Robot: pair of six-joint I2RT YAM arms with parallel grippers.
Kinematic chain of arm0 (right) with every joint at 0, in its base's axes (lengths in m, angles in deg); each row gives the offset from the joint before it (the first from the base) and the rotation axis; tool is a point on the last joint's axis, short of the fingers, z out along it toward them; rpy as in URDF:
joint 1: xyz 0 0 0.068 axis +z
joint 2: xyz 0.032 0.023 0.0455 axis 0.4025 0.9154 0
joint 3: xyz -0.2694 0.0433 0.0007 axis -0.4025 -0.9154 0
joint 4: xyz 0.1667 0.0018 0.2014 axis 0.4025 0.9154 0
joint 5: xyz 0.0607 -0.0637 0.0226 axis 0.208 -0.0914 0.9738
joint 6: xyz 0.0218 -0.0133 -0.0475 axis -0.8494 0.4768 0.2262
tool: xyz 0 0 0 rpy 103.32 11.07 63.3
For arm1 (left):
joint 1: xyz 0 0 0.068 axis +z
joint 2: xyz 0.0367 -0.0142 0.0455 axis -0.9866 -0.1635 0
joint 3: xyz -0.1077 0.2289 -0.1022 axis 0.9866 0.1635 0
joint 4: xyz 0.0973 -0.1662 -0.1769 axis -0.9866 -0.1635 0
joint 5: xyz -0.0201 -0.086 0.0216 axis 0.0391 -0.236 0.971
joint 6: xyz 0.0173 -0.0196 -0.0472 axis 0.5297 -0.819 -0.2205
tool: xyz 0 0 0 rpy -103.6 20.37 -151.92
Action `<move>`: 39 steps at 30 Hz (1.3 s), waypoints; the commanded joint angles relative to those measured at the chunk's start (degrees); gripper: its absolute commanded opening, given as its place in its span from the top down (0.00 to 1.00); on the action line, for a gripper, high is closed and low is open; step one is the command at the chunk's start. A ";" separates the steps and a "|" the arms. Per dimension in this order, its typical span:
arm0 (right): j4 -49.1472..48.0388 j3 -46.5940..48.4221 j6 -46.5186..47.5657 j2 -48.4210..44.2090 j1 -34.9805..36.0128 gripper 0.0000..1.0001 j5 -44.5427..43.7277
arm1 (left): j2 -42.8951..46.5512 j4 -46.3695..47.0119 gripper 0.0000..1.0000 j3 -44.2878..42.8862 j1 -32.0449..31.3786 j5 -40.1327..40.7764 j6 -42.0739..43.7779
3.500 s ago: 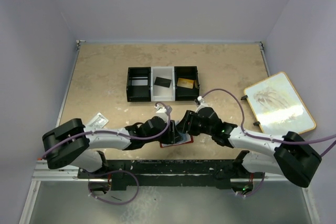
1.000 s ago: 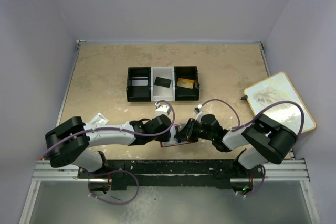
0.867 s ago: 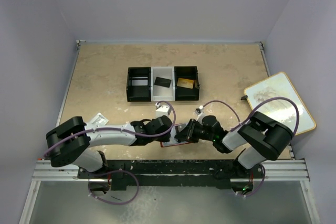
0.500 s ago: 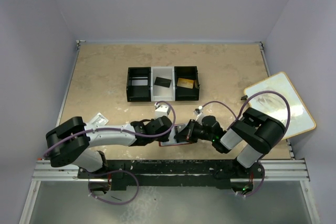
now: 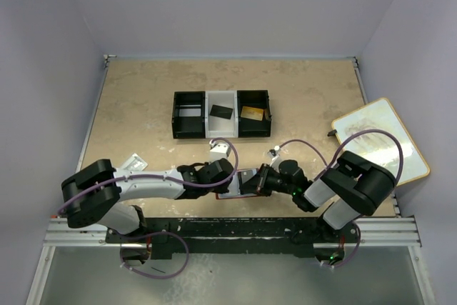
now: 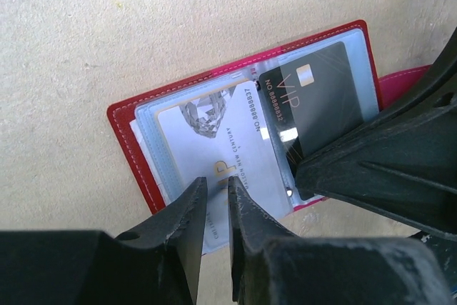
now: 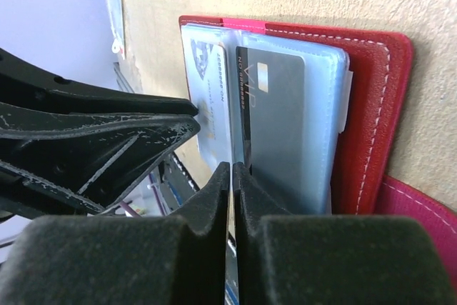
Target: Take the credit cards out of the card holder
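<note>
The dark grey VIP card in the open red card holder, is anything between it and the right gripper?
Only the clear plastic sleeve covers the dark grey VIP card. The right gripper is at its near edge; the left gripper is on the white card.

A black-and-white three-compartment tray (image 5: 221, 94) sits mid-table on the beige stone-patterned tabletop (image 5: 307, 98). Its white middle compartment holds a black card (image 5: 221, 112); its right black compartment holds a gold-brown card (image 5: 250, 113). A wood-rimmed board (image 5: 380, 140) with a pale printed face lies at the right edge. A clear crinkly packet (image 5: 133, 163) lies at the left.
</note>
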 commanded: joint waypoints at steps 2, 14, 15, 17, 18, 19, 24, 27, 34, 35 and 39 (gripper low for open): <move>3.99 2.54 2.13 -1.76 -0.18 0.89 0.04 | 1.85 -5.09 0.82 0.50 -0.20 1.02 0.75; 17.38 8.86 7.30 -6.13 -0.18 0.76 -1.84 | 3.37 -2.40 0.68 0.50 -0.20 -1.40 1.40; 18.22 9.12 7.32 -6.02 -0.18 0.75 -2.30 | 2.73 -2.29 0.68 0.53 -0.28 -1.71 1.43; 19.29 9.43 7.26 -5.62 -0.18 0.75 -2.57 | 1.56 -2.71 0.70 0.49 -0.62 -1.66 1.33; 19.48 9.54 7.19 -5.40 -0.18 0.75 -2.73 | 0.97 -2.81 0.72 0.58 -0.84 -1.62 1.28; 19.51 9.48 7.09 -5.11 -0.18 0.75 -2.88 | 0.67 -2.96 0.73 0.74 -1.04 -1.62 1.19; 18.17 8.39 6.63 -4.21 -0.18 0.74 -3.38 | 0.33 -2.69 0.81 1.97 -1.48 -1.34 0.78; 14.39 8.51 6.76 -1.97 -0.18 0.73 -0.75 | -0.04 -2.31 0.84 2.62 -1.52 -1.13 0.62; 3.97 7.19 3.93 3.13 -0.18 0.77 1.75 | -1.90 -1.95 0.89 2.12 -1.69 -1.62 1.11; 2.98 7.18 3.92 3.55 -0.18 0.81 1.99 | -2.03 -2.02 0.90 2.09 -1.74 -1.51 1.15; 1.37 6.53 4.31 2.97 -0.18 0.94 2.07 | -2.34 -2.66 0.90 1.93 -1.73 -0.29 0.77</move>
